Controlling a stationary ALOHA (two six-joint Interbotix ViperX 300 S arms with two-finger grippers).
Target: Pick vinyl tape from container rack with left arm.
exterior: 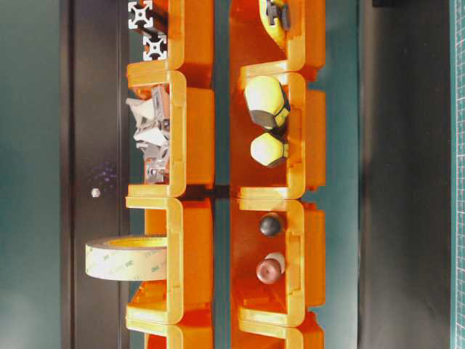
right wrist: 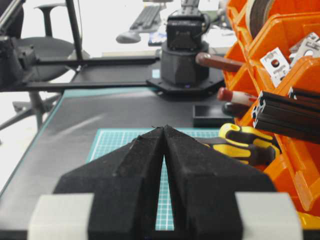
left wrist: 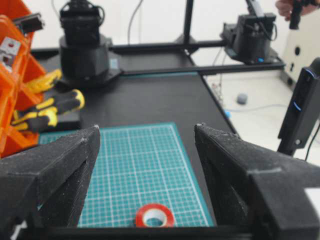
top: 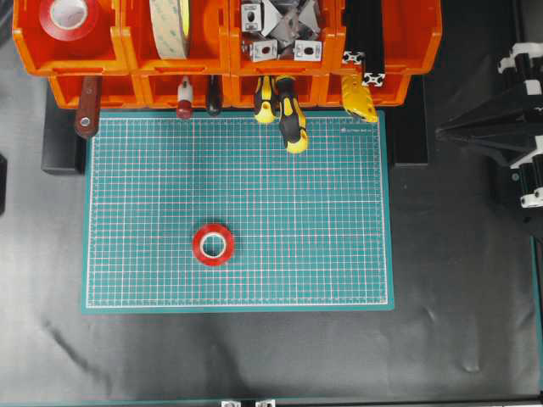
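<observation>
A red vinyl tape (top: 213, 244) roll with a white core lies flat on the green mat (top: 339, 212), left of centre and near the front. Another red roll (top: 69, 17) sits in the top-left bin of the orange container rack (top: 225, 38) along the mat's far edge. In the left wrist view my left gripper (left wrist: 147, 132) stands wide open and empty above the mat, with the red roll (left wrist: 155, 216) below and between its fingers, apart from them. The overhead view does not show this gripper. My right gripper (top: 439, 132) (right wrist: 164, 128) is shut and empty beyond the mat's right edge.
The rack also holds a cream tape roll (top: 172, 25), metal brackets (top: 280, 30), black extrusions (top: 365, 42) and, in the lower bins, yellow-black screwdrivers (top: 288, 114) that stick out over the mat. A black block (top: 61, 144) lies left of the mat.
</observation>
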